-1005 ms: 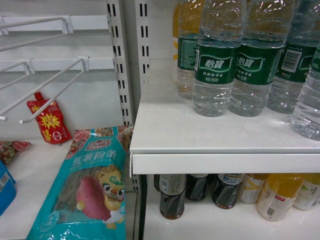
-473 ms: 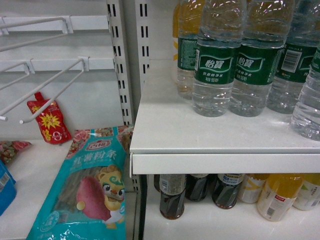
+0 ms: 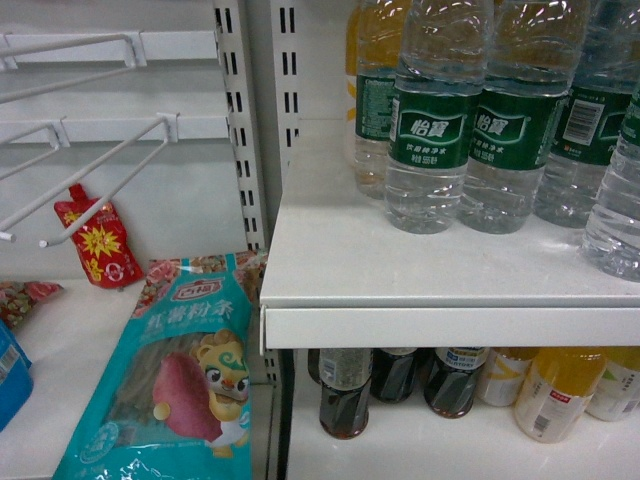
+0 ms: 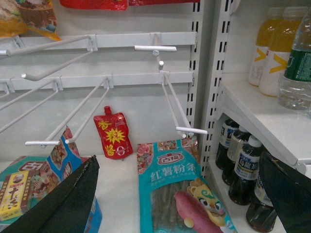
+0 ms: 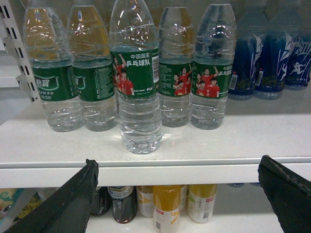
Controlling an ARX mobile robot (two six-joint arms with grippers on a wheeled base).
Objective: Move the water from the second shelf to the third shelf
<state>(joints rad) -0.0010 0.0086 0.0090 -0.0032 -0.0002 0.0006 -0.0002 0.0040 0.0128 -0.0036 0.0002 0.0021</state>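
Several water bottles with green labels stand on a white shelf [image 5: 63, 145]. One water bottle [image 5: 138, 87] stands in front of the row, its label showing red-shirted players. My right gripper [image 5: 178, 161] is open, level with the shelf's front edge and short of that bottle, with nothing between its black fingers [image 5: 68, 204]. The head view shows the same water bottles [image 3: 430, 130] at top right and neither gripper. My left gripper [image 4: 180, 157] is open and empty, facing the bay to the left above a teal packet [image 4: 180, 194].
Blue-labelled bottles [image 5: 248, 63] stand right of the water. Dark bottles [image 3: 345, 400] and yellow drinks [image 5: 166, 208] fill the shelf below. The left bay has white wire hooks [image 4: 73, 131], a red pouch [image 4: 113, 132] and an upright slotted post [image 3: 240, 130].
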